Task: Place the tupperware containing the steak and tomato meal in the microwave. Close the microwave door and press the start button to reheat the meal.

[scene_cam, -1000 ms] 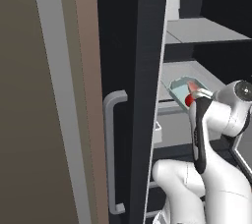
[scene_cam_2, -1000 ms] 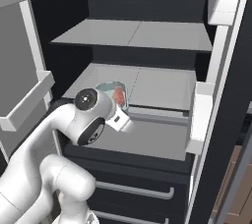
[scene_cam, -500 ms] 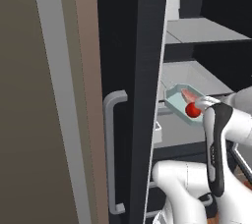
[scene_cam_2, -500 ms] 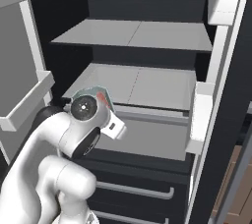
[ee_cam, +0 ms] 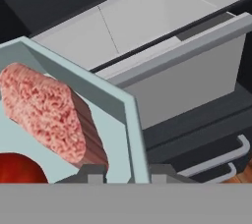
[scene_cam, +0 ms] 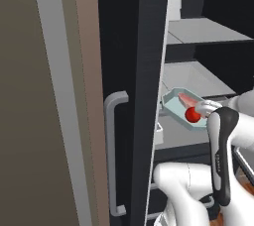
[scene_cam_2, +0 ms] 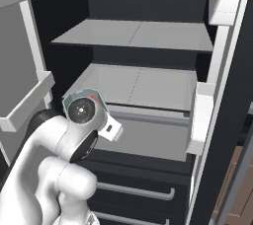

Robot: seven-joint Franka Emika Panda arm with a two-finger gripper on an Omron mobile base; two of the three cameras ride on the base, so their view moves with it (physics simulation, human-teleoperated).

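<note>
In front of the open fridge shelves (scene_cam_2: 138,83), your gripper (ee_cam: 125,171) grasps the tupperware (scene_cam: 174,106) rim with steak (ee_cam: 47,112) and tomato (scene_cam: 192,115) inside, so next you should carry it level toward the microwave.

The steak (ee_cam: 49,115) and tomato (scene_cam: 192,115) lie in the tupperware (scene_cam: 174,108), before the shelves (scene_cam_2: 143,83).

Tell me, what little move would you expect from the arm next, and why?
Probably drawing the tray further back, clear of the shelves: the gripper pinches its rim, the meat and tomato ride inside, and the tall dark door stands close beside it.
</note>
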